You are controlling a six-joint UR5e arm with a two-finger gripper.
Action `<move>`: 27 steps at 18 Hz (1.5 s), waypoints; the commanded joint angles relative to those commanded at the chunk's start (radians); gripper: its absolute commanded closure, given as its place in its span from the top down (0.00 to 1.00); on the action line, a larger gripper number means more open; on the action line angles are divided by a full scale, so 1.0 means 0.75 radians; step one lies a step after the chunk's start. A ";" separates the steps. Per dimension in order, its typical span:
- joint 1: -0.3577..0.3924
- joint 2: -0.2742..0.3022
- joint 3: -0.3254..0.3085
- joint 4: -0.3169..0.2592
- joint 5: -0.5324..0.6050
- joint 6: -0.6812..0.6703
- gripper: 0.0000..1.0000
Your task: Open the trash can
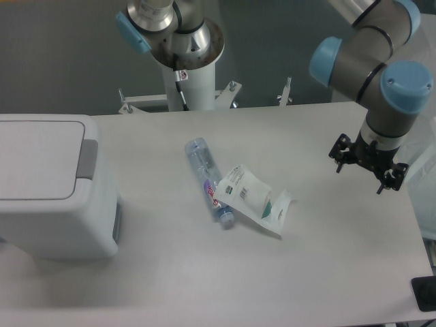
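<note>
The spread end effector [361, 172] by the tabletop's [327, 272] right edge might bump the clear plastic bottle [208, 180] while crossing to the big white boxy plastic trash can [51, 191].

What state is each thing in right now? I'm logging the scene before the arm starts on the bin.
trash can: upright at the table's left edge, lid closed flat.
grey push strip: on the lid's right edge, untouched.
bottle: lying on its side mid-table.
plastic packet: lying flat, touching the bottle.
gripper: open, empty, above the table's right side, far from the bin.
</note>
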 joint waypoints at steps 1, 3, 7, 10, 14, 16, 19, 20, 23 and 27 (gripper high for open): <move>-0.006 0.000 -0.012 0.002 -0.002 -0.027 1.00; -0.045 0.002 -0.020 0.004 -0.010 -0.114 1.00; -0.104 0.018 -0.025 0.004 -0.021 -0.377 1.00; -0.145 0.051 -0.023 0.002 -0.063 -0.491 1.00; -0.178 0.133 -0.006 -0.077 -0.266 -0.694 1.00; -0.221 0.190 0.006 -0.159 -0.327 -0.743 1.00; -0.333 0.276 0.051 -0.270 -0.409 -0.894 1.00; -0.362 0.296 0.051 -0.280 -0.440 -0.937 1.00; -0.440 0.339 0.051 -0.278 -0.528 -0.994 1.00; -0.526 0.390 0.033 -0.278 -0.614 -1.041 1.00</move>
